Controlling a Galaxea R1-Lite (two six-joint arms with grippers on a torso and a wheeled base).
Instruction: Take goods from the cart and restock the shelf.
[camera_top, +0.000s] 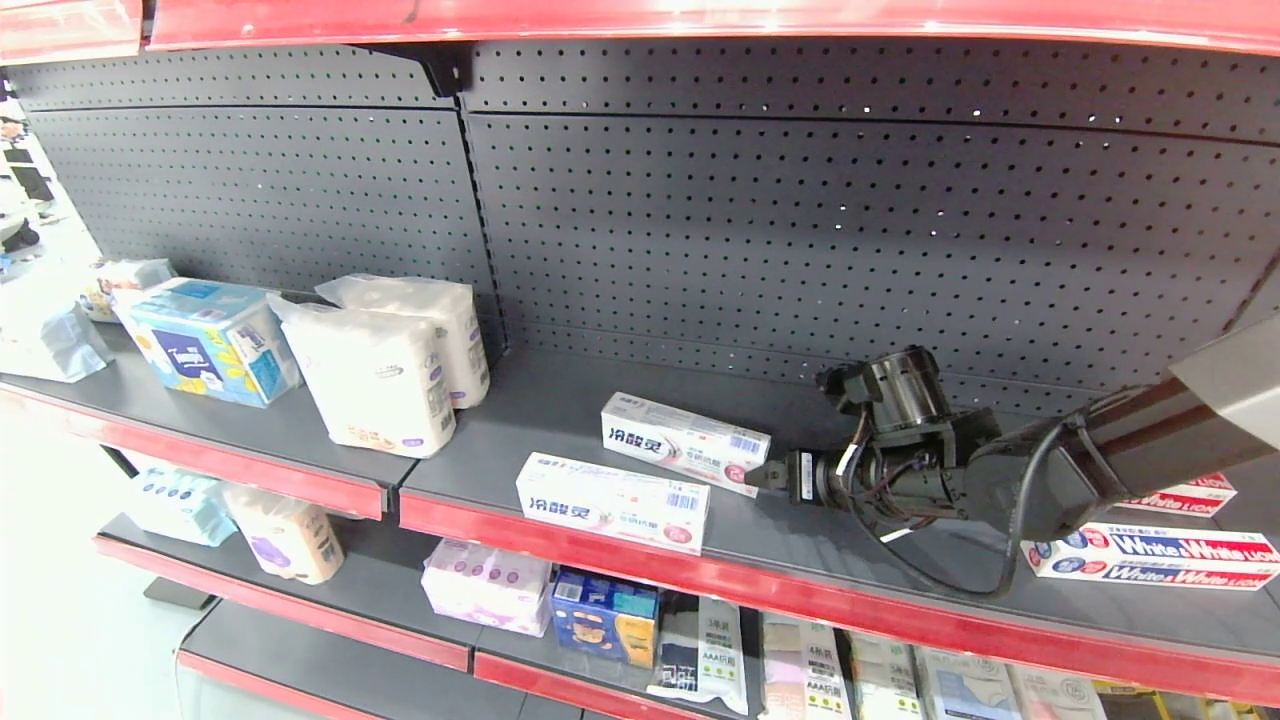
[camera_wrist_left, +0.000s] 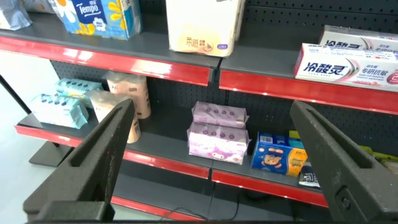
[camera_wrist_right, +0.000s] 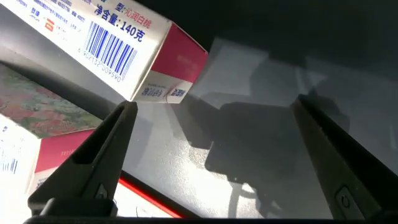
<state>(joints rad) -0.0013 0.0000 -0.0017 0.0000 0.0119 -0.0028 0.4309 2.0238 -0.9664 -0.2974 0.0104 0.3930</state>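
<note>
Two white-and-pink toothpaste boxes lie on the grey shelf: a front one near the red edge and a rear one behind it. My right gripper sits low over the shelf, just off the rear box's right end. In the right wrist view it is open with bare shelf between its fingers, and the rear box's barcode end and the front box lie just beyond them. My left gripper is open and holds nothing, out in front of the lower shelves, below the front box.
White tissue packs and a blue tissue pack stand on the shelf's left. Red-and-blue toothpaste boxes lie at the right, beside my right arm. A pegboard back wall closes the shelf. Lower shelves hold purple packs and other goods.
</note>
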